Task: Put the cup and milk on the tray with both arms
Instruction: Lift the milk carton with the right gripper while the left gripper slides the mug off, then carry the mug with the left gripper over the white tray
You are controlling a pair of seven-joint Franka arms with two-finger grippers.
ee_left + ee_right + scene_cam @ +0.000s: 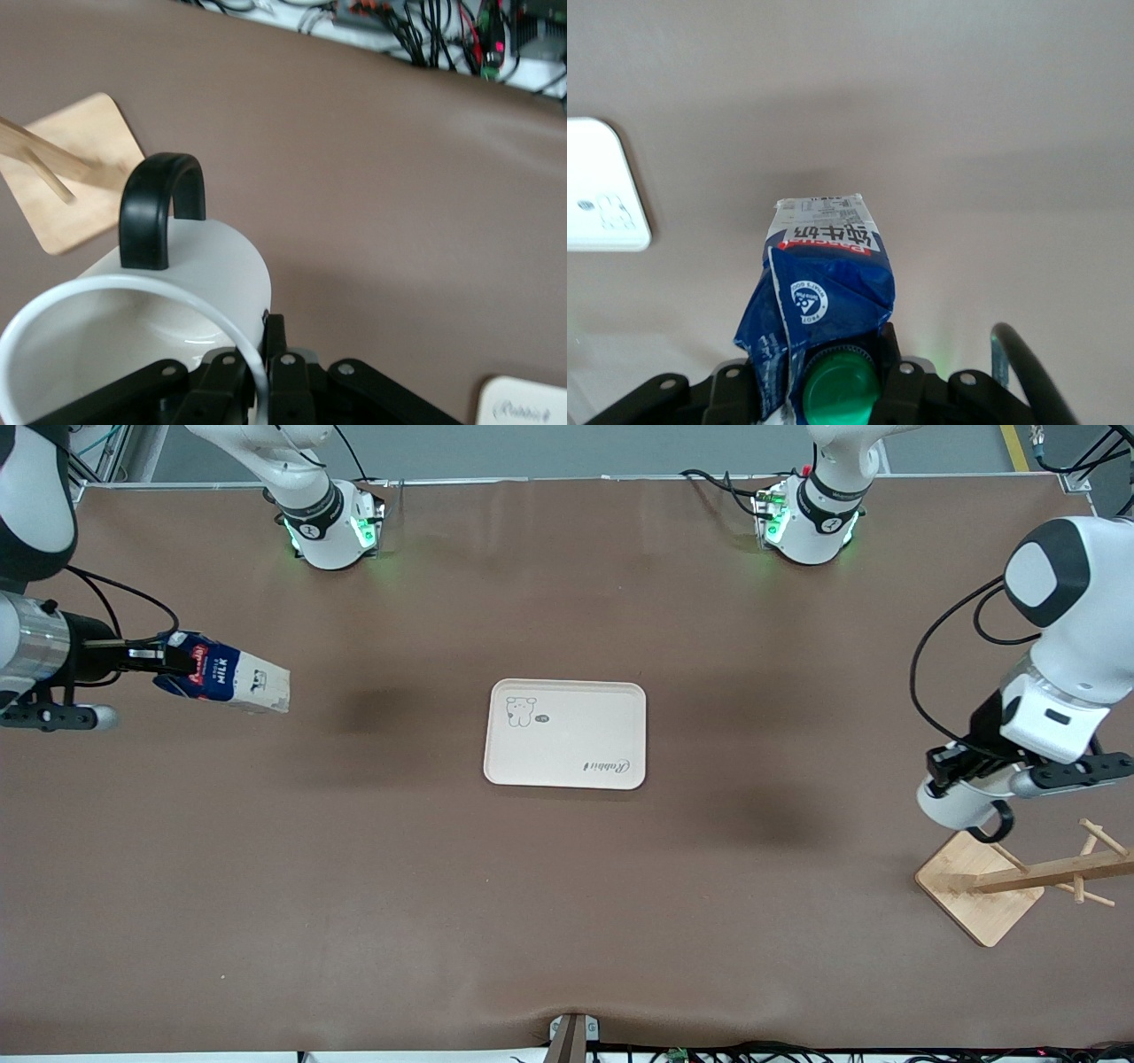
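- Brown table [567,921] fills the front view; the tray [565,733] lies at frame centre, bare, with both carried items well apart from it.
- Right gripper [173,660], at the left edge of the frame, has its fingers clamped on the top of the milk [232,677], held up and only slightly tilted. Risk: set down at this tilt, the carton could topple on the tray.
- Left gripper [952,766], at the right edge, pinches the wall of the cup [190,283], which hangs over the rack [979,886] with its handle [159,208] by the pegs. Risk: a thin rim pinch may let the mug swing or slip, or the handle catch a peg.
- Risk: both arms converging on one small tray could collide.
- Count: one tray, one milk, one cup, one rack, two arms.
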